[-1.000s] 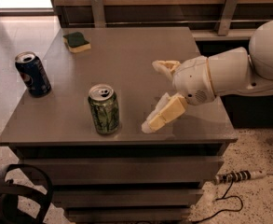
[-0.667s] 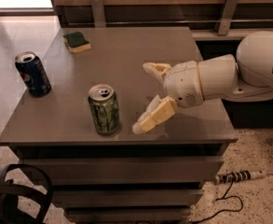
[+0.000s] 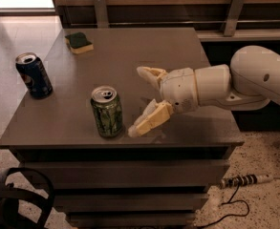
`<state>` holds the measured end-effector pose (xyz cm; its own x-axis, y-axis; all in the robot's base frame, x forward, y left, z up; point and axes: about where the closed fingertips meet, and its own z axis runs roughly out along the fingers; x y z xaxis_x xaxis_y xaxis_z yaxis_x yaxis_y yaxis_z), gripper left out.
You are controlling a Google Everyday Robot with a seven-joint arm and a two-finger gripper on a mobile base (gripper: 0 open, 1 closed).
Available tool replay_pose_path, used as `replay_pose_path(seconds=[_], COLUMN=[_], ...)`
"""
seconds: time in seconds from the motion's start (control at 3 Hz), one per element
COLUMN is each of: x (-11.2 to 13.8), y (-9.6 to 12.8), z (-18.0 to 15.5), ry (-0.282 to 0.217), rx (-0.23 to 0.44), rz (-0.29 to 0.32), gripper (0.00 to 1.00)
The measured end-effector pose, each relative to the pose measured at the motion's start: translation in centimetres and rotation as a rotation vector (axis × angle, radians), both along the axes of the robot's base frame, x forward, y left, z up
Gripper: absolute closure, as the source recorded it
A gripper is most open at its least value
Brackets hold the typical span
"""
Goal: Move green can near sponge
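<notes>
The green can [image 3: 106, 111] stands upright near the front edge of the grey table [image 3: 130, 66], left of centre. The sponge [image 3: 79, 42], dark green on pale yellow, lies at the table's far left corner. My gripper [image 3: 135, 100] comes in from the right at can height, just to the right of the can. It is open, with one finger [image 3: 148, 119] low near the can's base and the other finger [image 3: 149, 74] farther back. Nothing is between them.
A dark blue Pepsi can [image 3: 33, 75] stands near the table's left edge. A wooden wall with metal brackets [image 3: 100, 9] runs behind the table. A power strip and cable [image 3: 242, 181] lie on the floor at right.
My gripper has moved left toward the green can, still open. The cans and sponge have not moved.
</notes>
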<state>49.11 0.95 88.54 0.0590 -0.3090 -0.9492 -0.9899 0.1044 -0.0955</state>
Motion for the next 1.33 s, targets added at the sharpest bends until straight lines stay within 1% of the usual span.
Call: replay_pose_path(seconds=[0.33,1.0,1.33], x=[0.1,-0.9,-1.5], y=[0.8,2.8,3.9], z=[-0.3,-0.4,-0.6], ry=[-0.017,-0.057,-0.047], rx=[0.032,0.105,0.116], rz=[0.017,0.072,0.095], gripper=[0.00,0.00,0.00])
